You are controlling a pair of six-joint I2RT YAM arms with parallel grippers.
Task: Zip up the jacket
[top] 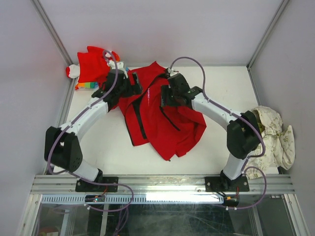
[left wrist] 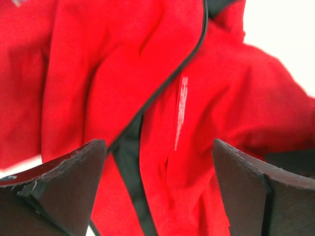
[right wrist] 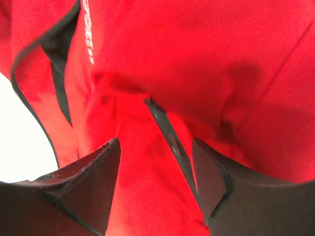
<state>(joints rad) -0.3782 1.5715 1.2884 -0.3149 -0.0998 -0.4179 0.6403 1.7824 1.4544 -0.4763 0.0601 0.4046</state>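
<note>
**Dark fingers parted over a crumpled red jacket**

Dark fingers [left wrist: 69, 187] of the left gripper [left wrist: 158, 147] fill the bottom corners of its wrist view. They are set wide apart and hold nothing, with the jacket [left wrist: 236, 123] lying beyond them. The right gripper [right wrist: 156, 145] also has its jaws apart and empty, either side of the dark zipper [right wrist: 170, 140].

From above, the left gripper's parted fingers show beyond its wrist, but contact with the cloth cannot be told. The white lettering [left wrist: 181, 110] is blurred in the left wrist view and partly readable in the right one. The black lining [left wrist: 129, 152] shows up close in the wrist views.

Only the top view gives the whole jacket, bunched at the middle and far part of the table [top: 108, 147]. A smaller red garment [top: 93, 64] sits in the far left corner. A cream cloth [top: 275, 137] lies at the right edge, partly behind the right arm. Bare tabletop runs along the near edge.
</note>
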